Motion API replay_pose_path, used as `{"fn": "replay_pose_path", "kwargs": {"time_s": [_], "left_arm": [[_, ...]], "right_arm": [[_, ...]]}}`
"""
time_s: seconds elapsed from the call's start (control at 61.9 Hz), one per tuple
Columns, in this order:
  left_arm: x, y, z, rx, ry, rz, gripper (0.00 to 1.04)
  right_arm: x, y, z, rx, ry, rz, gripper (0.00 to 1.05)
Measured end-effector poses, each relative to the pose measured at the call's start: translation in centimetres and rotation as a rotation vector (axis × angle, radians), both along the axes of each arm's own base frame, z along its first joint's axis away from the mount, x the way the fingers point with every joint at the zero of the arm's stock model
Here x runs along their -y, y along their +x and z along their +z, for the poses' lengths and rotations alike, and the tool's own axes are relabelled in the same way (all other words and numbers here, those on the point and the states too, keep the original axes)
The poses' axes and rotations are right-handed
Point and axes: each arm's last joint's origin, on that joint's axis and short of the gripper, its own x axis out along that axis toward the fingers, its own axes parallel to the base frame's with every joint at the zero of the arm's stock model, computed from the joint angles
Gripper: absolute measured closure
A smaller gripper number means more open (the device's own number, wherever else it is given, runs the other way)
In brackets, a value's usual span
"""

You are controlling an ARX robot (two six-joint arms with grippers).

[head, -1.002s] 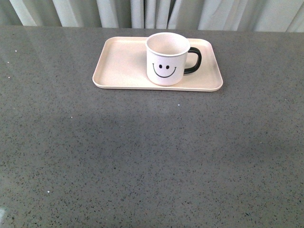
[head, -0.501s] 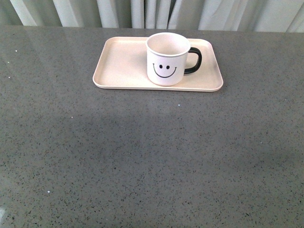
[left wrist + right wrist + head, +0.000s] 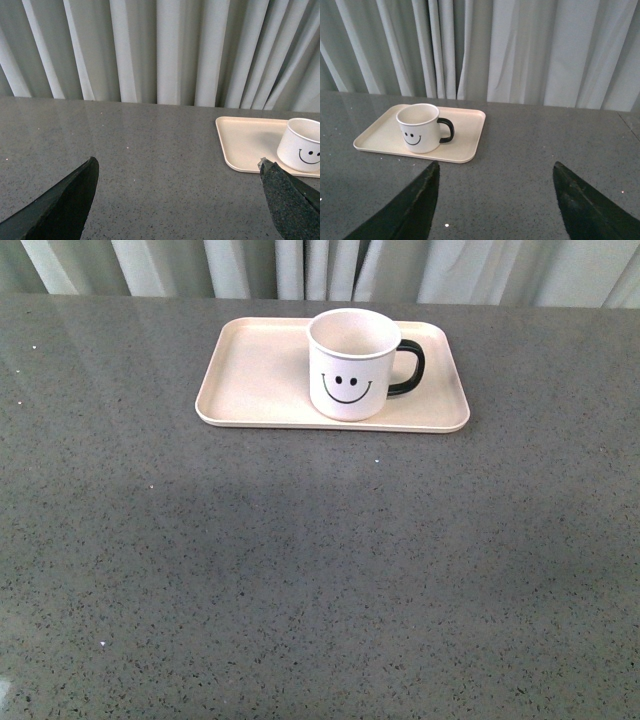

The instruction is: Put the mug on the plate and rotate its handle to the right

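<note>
The white mug (image 3: 352,364) with a smiley face stands upright on the pale plate (image 3: 260,375), right of the plate's middle. Its black handle (image 3: 408,368) points to the right in the front view. Neither arm shows in the front view. The left wrist view has the mug (image 3: 302,145) and plate (image 3: 247,142) off to one side, with my left gripper (image 3: 177,167) open over bare tabletop. My right gripper (image 3: 495,167) is open too, over the table well short of the mug (image 3: 419,127) and plate (image 3: 465,135). Nothing is between either pair of fingers.
The grey speckled table (image 3: 320,560) stretches wide in front of the plate. Pale curtains (image 3: 330,265) hang behind the table's far edge.
</note>
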Motion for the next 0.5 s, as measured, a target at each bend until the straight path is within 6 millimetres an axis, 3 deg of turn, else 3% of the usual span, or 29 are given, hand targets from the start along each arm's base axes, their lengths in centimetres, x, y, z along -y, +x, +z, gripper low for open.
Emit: {"fn": "replay_pose_path", "kwargs": {"time_s": [0.113,0.501], "left_arm": [[0.00,0.00,0.00,0.000,0.000,0.000,0.09],[0.00,0.00,0.00,0.000,0.000,0.000,0.09]], "right_arm": [[0.00,0.00,0.00,0.000,0.001,0.000,0.08],[0.00,0.00,0.00,0.000,0.001,0.000,0.09]]}}
